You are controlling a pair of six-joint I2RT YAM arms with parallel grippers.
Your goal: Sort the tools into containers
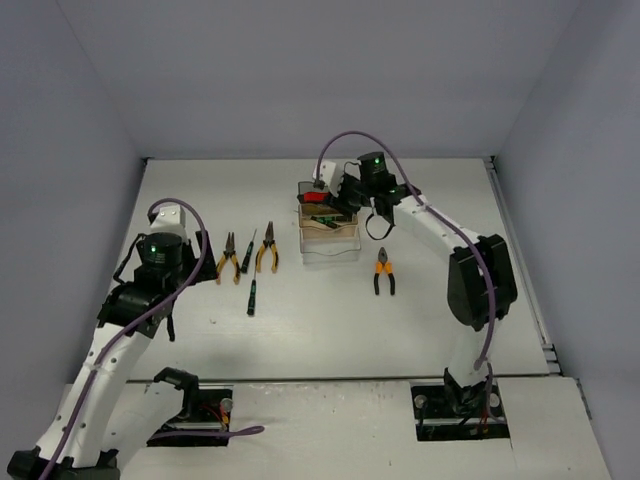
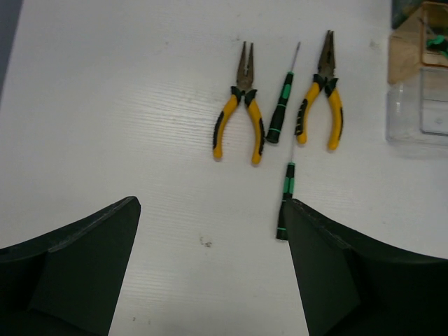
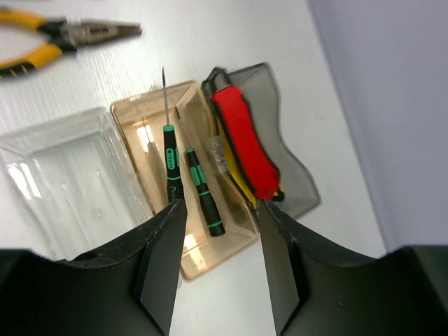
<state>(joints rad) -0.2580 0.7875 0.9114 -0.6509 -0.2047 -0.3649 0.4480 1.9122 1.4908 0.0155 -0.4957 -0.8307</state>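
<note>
Nearest, the left gripper (image 2: 211,206): spread wide, holding nothing, hanging above bare table (image 2: 105,84). Just ahead, off toward its right finger, a loose screwdriver (image 2: 285,199), long axis pointing away, so square to the closing line; probably needs only a small sideways shift before dropping. Beyond that, side by side but apart: left yellow pliers (image 2: 238,112), a second screwdriver (image 2: 283,105), right yellow pliers (image 2: 323,98). Open room to the left. Further out, orange pliers (image 1: 384,272) alone, nearer the right arm. Farthest, the containers (image 1: 330,258) in a row; right gripper (image 3: 222,206) above the amber bin (image 3: 143,140), moderately parted, empty, binned screwdrivers (image 3: 203,189) beneath, red cutter (image 3: 245,140) in the grey bin (image 3: 294,175)
</note>
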